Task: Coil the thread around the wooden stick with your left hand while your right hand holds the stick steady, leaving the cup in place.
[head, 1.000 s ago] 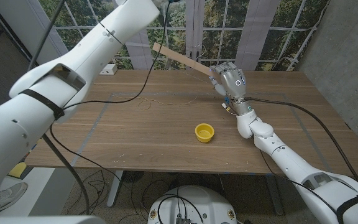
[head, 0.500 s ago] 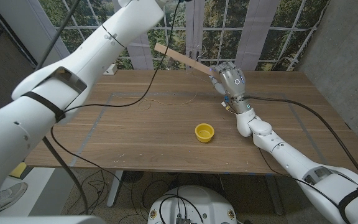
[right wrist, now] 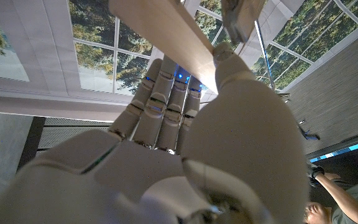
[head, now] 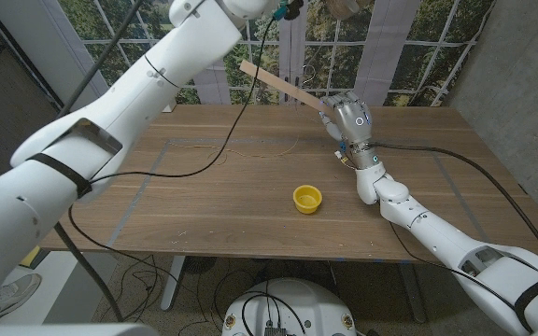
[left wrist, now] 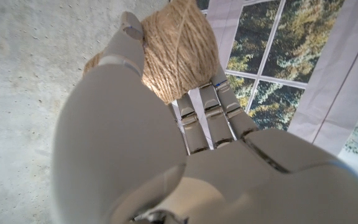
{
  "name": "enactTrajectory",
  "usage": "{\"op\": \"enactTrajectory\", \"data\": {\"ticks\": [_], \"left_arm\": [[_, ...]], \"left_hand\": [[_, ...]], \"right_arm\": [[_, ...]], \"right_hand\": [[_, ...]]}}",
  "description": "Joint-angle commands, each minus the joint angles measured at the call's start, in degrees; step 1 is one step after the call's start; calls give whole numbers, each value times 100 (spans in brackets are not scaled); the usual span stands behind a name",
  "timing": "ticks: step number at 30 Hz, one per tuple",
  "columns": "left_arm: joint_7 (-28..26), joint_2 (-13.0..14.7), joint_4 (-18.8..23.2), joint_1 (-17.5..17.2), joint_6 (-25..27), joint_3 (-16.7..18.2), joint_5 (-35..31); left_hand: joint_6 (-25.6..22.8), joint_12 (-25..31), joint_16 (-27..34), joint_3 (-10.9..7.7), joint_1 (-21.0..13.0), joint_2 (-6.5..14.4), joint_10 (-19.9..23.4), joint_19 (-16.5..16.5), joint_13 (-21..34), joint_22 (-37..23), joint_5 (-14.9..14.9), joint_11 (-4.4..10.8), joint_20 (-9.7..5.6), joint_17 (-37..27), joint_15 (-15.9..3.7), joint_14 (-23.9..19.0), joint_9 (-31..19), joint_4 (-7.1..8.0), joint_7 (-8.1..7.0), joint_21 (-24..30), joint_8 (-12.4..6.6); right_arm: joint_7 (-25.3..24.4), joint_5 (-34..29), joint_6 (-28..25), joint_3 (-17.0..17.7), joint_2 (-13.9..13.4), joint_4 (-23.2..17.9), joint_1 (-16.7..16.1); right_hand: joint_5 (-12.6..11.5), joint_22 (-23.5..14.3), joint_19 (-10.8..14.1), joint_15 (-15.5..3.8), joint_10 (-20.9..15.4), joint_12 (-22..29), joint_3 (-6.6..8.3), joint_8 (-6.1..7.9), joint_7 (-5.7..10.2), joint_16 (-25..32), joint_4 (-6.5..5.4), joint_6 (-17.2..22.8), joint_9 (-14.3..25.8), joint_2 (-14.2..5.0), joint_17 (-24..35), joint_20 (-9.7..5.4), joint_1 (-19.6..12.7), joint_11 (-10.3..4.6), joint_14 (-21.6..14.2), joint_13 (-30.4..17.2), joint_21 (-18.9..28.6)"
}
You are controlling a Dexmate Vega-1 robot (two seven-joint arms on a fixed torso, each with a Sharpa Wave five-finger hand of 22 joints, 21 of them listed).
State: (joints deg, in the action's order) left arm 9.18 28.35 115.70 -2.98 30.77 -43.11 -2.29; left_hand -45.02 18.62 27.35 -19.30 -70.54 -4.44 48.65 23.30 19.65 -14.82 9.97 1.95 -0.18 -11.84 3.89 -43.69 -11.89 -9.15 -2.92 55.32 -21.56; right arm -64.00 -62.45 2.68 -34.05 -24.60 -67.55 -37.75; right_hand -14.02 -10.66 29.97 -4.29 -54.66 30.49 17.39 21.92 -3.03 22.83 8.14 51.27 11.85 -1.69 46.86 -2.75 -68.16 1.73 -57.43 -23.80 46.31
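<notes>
No readable text, label, brand, number or sign shows on anything

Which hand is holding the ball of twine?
The left hand, raised high above the table, grips the twine ball. The right hand holds the wooden stick instead.

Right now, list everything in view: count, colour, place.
wooden stick: 1, light wood, held above the table's far edge, tilted
ball of twine: 1, tan, in the left hand
thread: 1 strand, pale, lying on the far half of the table
cup: 1, yellow, table middle
table: 1, brown wood
black cables: several, across the table
left hand: 1, white-grey, raised high, grips the twine
right hand: 1, grey, grips the stick
</notes>
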Motion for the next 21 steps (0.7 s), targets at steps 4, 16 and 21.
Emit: {"op": "enactTrajectory", "data": {"ticks": [4,16,21], "left_arm": [[317,378,698,-686,48,137,577],[307,742,989,-1226,-81,227,816],[192,897,1076,-1555,-113,327,924]], "left_hand": [[-1582,-17,-6,-44,-1226,1282,538,17,1148,10,40,477,-38,-1979,-1761,-1446,-70,6,9,77,3],[-1599,-58,-35,-50,-1228,1279,550,-14,1173,59,45,472,-38,-2002,-1761,-1452,-77,2,3,176,9],[-1581,-67,-44,-51,-1227,1277,554,-22,1189,76,46,466,-36,-2009,-1760,-1456,-80,2,13,208,19]], "right_arm": [[0,255,-229,9,-80,-114,-34],[0,363,-382,104,-67,-138,-56],[0,289,-374,270,5,-153,-101]], "right_hand": [[-55,-14,-28,-859,-609,11,46,44,840,-20,-1,856,70,-508,22,-287,-464,-575,-520,-203,40],[-60,-12,-44,-856,-624,3,49,41,832,-43,-3,863,71,-512,39,-285,-464,-567,-532,-216,76],[-61,-11,-44,-857,-634,-2,50,37,828,-51,-3,855,72,-512,43,-282,-465,-576,-531,-211,88]]}}
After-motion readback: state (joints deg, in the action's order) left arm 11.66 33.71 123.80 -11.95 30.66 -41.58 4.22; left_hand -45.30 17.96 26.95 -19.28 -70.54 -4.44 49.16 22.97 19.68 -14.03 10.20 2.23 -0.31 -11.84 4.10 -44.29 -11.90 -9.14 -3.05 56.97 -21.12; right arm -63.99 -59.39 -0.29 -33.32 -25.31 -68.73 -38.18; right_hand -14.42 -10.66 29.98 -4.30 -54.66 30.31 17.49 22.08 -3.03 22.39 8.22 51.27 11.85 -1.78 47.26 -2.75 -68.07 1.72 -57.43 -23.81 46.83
